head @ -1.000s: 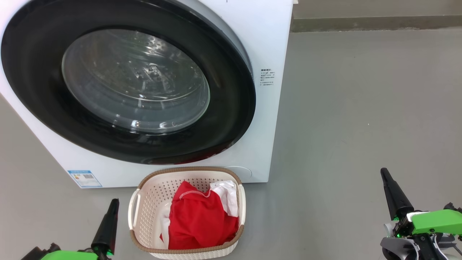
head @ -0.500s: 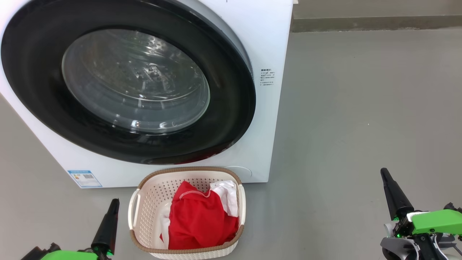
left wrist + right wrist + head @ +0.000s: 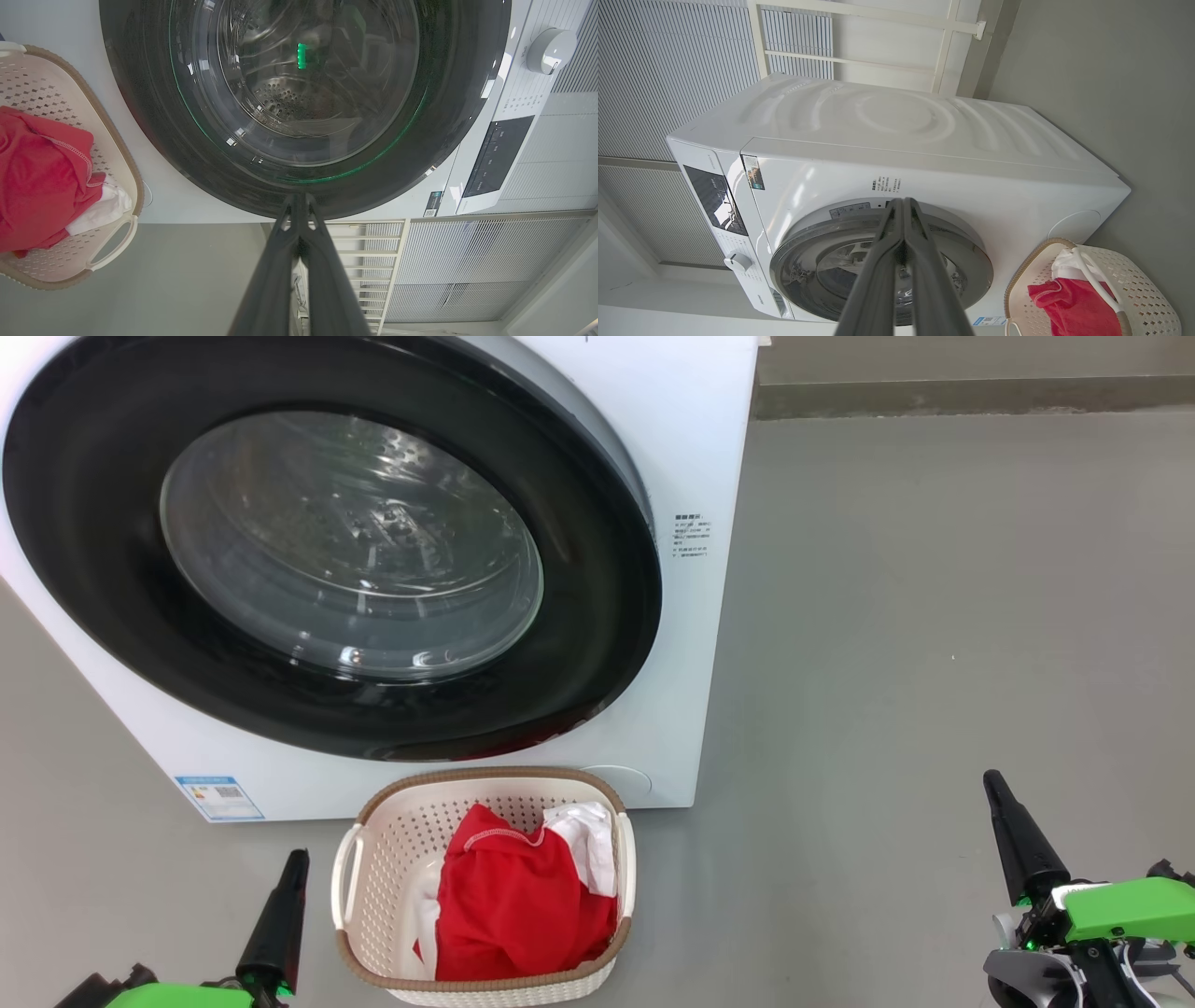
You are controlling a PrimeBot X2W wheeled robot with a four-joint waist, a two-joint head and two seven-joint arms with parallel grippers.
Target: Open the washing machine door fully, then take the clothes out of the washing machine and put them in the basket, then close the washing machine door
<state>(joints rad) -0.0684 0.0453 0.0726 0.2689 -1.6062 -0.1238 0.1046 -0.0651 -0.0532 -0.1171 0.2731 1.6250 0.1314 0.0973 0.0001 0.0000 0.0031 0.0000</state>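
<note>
Left gripper (image 3: 297, 859): fingers pressed together, holding nothing; it was raised to about the door's height, well above the basket without touching it
Right gripper (image 3: 991, 784): fingers likewise together and empty; it was well apart to the right, over bare floor (image 3: 934, 616)
Basket (image 3: 485, 773): stood on the floor just in front of the washing machine, below the door's lower rim
Clothes (image 3: 513, 905): a red garment with white stitched trim lay bunched in the basket, with white fabric beside it
Washing machine door (image 3: 597, 616): shut against the front; the steel drum showed through the glass
Washing machine (image 3: 691, 429): white, standing on the grey floor
Sticker (image 3: 219, 798): blue-edged, with a QR-style square, at the front's lower left corner; print too small to read
Printed block (image 3: 691, 537): several dark lines right of the door; illegible
Control panel (image 3: 497, 156): dark, faint markings, next to a white dial (image 3: 551, 44); unreadable
</note>
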